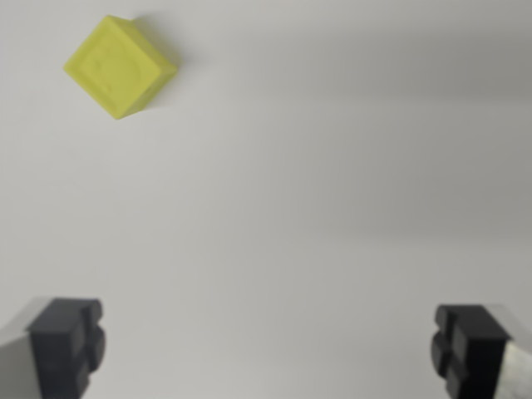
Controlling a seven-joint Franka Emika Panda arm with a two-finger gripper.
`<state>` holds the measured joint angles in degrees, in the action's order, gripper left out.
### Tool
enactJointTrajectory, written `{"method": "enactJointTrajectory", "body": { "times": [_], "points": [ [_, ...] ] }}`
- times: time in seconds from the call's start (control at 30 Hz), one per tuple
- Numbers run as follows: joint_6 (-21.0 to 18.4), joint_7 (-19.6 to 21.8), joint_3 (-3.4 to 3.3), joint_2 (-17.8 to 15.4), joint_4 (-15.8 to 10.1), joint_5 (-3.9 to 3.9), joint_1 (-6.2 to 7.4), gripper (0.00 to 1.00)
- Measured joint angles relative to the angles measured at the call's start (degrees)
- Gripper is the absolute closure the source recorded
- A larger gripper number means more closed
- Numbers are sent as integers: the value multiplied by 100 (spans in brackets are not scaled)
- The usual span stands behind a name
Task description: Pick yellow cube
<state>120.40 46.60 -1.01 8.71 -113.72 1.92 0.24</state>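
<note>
- Looking straight down from the wrist, there's the yellow cube (120, 66), sitting up in the top corner on the wrist view's left.
- It's turned on the diagonal, one corner pointing down the frame, and its top face shows a faint square recess.
- A soft shadow falls off its upper right edge onto the white surface (316, 191).
- That surface is plain and pale, with a few dim grey bands of shading running across it.
- Down at the bottom edge, the gripper (270, 349) is spread wide, its jaws far apart with nothing between them.
- Two black fingertips (68, 342) show, one in each lower corner, blocky and dark with a notched look, each mounted on a lighter grey finger.
- The cube is well apart from both fingertips, nowhere near the gap between them; it lies above the one on the wrist view's left and slightly further in.
- Nothing touches the cube; it rests alone on the surface.
- The picture is a little soft, so fine detail on the pads is hard to make out.
</note>
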Motion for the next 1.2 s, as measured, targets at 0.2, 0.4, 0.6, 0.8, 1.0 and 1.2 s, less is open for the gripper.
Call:
{"method": "enactJointTrajectory", "body": {
  "times": [0.2,0.4,0.6,0.8,1.0,1.2],
  "points": [
    [194,-195,0,152,-31,-4,86,0],
    [384,-393,0,314,-48,-9,172,0],
    [568,-592,0,484,-53,-14,256,0],
    [748,-791,1,661,-46,-19,338,0],
    [922,-992,1,846,-26,-25,420,0],
    [1092,-1195,1,1038,10,-30,500,0]
  ]
}}
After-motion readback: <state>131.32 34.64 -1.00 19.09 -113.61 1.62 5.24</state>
